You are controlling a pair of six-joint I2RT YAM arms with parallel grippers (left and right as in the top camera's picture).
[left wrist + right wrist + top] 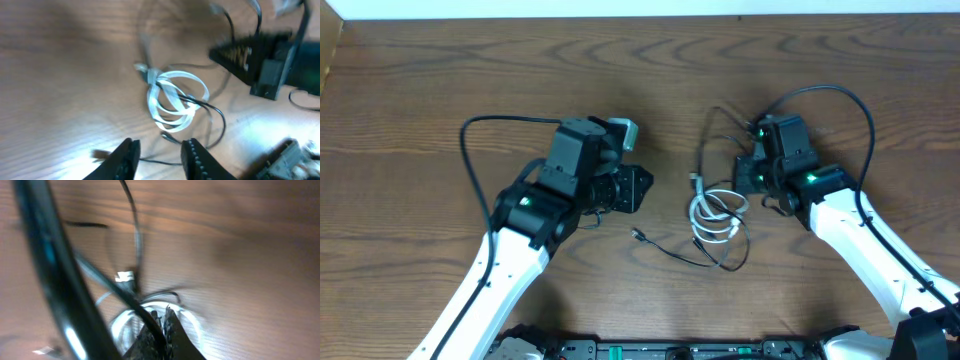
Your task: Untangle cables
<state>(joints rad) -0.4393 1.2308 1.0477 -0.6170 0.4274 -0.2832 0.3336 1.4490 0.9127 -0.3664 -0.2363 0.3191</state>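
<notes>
Now | left hand (pixel 160 145) parted, empty | right hand (pixel 161 312) clenched at white cable (pixel 713 212) | black cable (pixel 206 104) threaded through it

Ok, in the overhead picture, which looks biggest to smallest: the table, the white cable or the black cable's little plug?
Largest: table.
Then the white cable, coiled.
Smallest: the black cable's little plug.

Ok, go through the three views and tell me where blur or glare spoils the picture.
Overhead: sharp and evenly lit, the white cable crisp. Left wrist: motion-blurred, with bright glare on the table, though the white cable is readable. Right wrist: worst, smeared throughout, a thick black arm cable out of focus across the left.
</notes>
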